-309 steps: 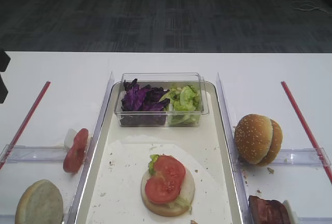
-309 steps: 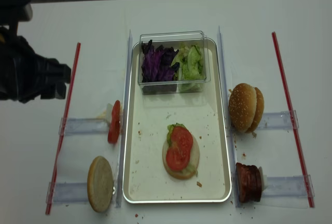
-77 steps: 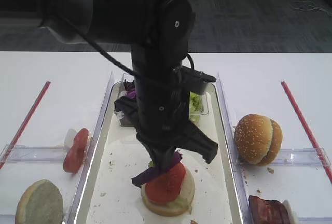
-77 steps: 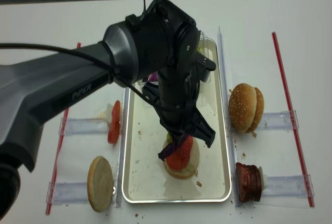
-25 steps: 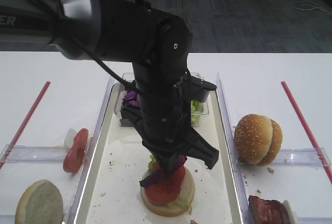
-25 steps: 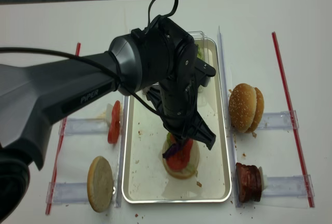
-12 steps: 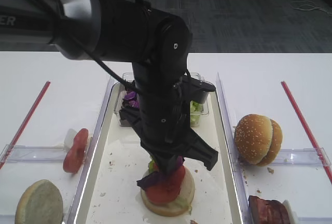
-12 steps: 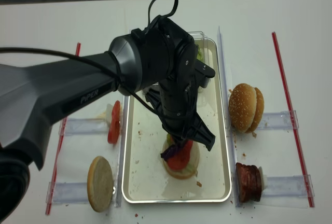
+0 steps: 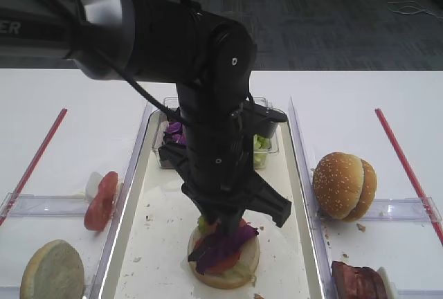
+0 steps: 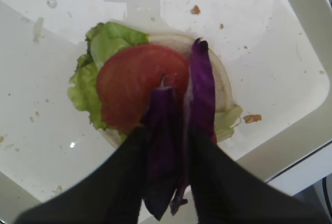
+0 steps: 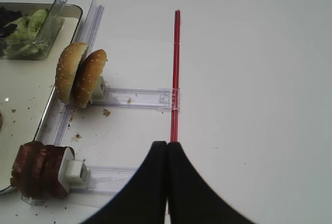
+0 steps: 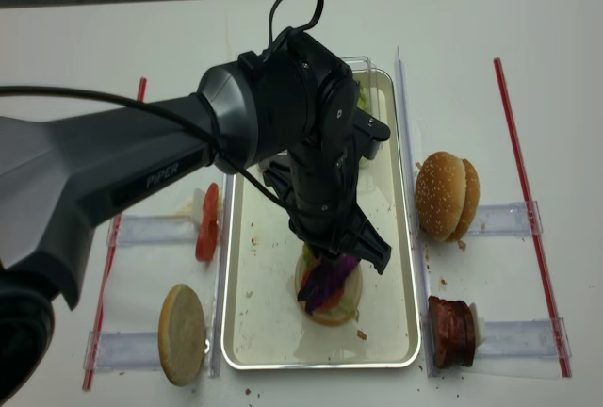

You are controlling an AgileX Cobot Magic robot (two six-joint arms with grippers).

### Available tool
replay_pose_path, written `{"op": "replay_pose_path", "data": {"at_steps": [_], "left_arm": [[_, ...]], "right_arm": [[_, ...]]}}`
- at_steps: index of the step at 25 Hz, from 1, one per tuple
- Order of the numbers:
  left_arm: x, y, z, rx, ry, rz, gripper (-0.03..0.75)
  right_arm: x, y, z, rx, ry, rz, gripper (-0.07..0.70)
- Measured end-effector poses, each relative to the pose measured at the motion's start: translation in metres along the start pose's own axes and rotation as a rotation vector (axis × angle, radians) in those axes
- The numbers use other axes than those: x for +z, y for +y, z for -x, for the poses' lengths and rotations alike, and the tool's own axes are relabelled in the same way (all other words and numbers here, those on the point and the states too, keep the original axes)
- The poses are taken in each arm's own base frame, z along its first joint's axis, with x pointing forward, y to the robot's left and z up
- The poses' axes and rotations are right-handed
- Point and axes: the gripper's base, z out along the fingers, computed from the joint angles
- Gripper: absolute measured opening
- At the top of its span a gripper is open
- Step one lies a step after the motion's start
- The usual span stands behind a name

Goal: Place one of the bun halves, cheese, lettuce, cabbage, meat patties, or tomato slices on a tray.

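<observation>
While the left gripper (image 10: 165,146) hangs directly over the open-faced stack, its jaws stand slightly apart with the purple cabbage (image 10: 179,125) lying between them; whether they grip the leaf cannot be told. The cabbage drapes over the tomato slices (image 10: 137,86), which sit on lettuce (image 10: 91,81) and a bun half (image 9: 228,275) near the front end of the tray (image 12: 247,327). The right gripper (image 11: 167,182) has its fingers pressed together on nothing, over the bench's right side, near the red strip (image 11: 175,73).
</observation>
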Motion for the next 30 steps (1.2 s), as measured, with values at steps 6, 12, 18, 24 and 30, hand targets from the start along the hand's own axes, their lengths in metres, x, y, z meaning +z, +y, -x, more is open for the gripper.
{"op": "replay_pose_path", "data": {"at_steps": [6, 12, 18, 24, 30], "left_arm": [[0.000, 0.000, 0.000, -0.002, 0.000, -0.001, 0.395], [0.000, 0.000, 0.000, -0.005, 0.000, -0.001, 0.442], [-0.005, 0.000, 0.001, -0.019, 0.013, 0.008, 0.443], [-0.036, 0.001, 0.016, -0.029, -0.052, 0.066, 0.444], [-0.065, 0.000, 0.031, -0.043, -0.163, 0.089, 0.445]], "right_arm": [[0.000, 0.000, 0.000, 0.000, 0.000, 0.000, 0.063], [0.000, 0.000, 0.000, 0.000, 0.000, 0.000, 0.063], [0.000, 0.000, 0.000, 0.000, 0.000, 0.000, 0.063], [0.000, 0.000, 0.000, 0.000, 0.000, 0.000, 0.063], [0.000, 0.000, 0.000, 0.000, 0.000, 0.000, 0.063]]}}
